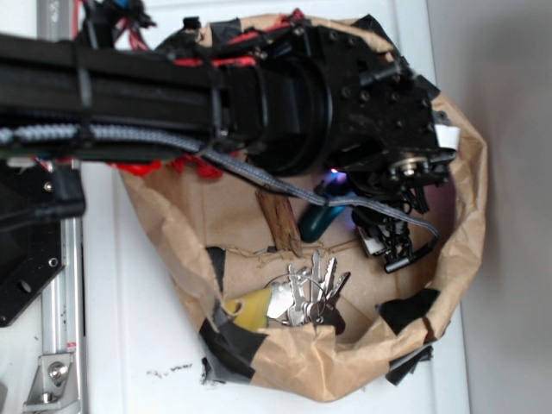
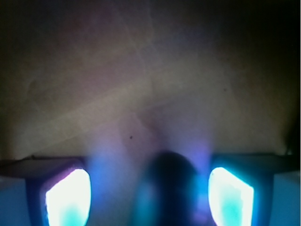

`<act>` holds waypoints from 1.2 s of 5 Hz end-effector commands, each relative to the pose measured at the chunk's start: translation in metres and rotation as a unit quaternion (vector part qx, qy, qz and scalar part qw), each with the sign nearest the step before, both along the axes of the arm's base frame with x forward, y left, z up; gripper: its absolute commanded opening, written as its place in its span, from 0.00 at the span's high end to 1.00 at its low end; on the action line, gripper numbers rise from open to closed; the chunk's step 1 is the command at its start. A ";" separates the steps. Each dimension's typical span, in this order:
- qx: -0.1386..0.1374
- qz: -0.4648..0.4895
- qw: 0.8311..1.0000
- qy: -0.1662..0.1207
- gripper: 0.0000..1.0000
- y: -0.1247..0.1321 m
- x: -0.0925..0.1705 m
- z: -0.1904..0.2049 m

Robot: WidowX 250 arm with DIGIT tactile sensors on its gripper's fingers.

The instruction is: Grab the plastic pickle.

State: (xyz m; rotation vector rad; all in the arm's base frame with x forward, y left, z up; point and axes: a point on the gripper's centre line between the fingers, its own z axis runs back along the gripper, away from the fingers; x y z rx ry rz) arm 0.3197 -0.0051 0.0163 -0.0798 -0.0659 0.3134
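White tabletop (image 1: 138,345) is carrying a crumpled paper bag (image 1: 470,172) that is acting as a bin for the pickle (image 1: 316,222), a wood stick (image 1: 278,222) and keys (image 1: 306,293). Reaching in from above, the gripper (image 2: 149,197) is straddling the pickle's dark rounded end (image 2: 167,188); both fingers (image 2: 68,197) are standing apart on either side, apparently ready for closing.

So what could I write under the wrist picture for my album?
Glowing fingers sit either side of the dark, blurry pickle above the brown paper.
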 end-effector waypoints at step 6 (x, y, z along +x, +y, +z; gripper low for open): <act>0.086 -0.113 0.988 -0.056 1.00 0.015 -0.029 0.166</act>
